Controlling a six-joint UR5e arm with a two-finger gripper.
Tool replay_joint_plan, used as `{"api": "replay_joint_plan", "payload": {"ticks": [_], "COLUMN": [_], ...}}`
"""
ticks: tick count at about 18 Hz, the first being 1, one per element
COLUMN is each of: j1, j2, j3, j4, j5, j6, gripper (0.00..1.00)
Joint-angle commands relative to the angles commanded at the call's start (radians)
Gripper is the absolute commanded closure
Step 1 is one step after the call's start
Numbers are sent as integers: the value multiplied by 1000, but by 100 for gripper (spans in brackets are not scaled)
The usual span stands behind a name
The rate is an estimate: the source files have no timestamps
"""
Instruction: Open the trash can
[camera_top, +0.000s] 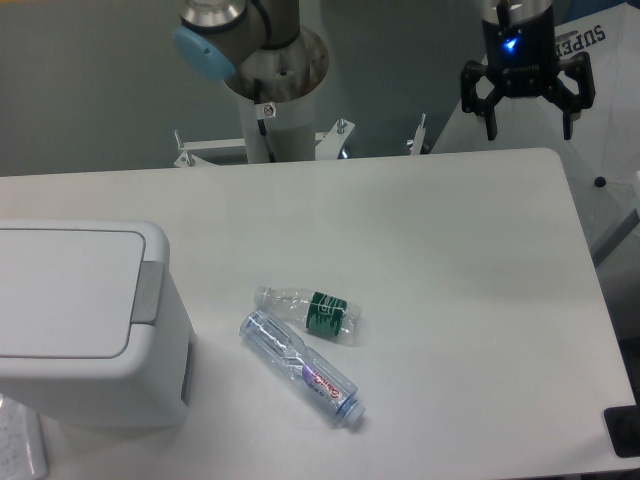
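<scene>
Trash can (85, 325) left of bottles (305, 345)

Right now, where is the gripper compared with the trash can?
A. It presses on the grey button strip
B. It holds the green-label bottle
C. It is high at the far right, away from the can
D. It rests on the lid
C: the gripper hangs open above the table's far right edge, while the trash can sits closed at the near left.
</scene>
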Motion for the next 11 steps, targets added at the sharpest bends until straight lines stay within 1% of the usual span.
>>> {"api": "replay_joint_plan", "payload": {"ticks": [3,5,8,10,11], "j1": [-2,-5,-21,-50,-78], "j2": [0,-5,-41,-67,-83], "j3": [5,11,46,81,107], "j4": [-2,-2,-2,0,0], "j5": [-5,-18,-101,-121,-121], "j6": [-5,-56,-252,-398,-461], "gripper": [0,0,0,0,0]}}
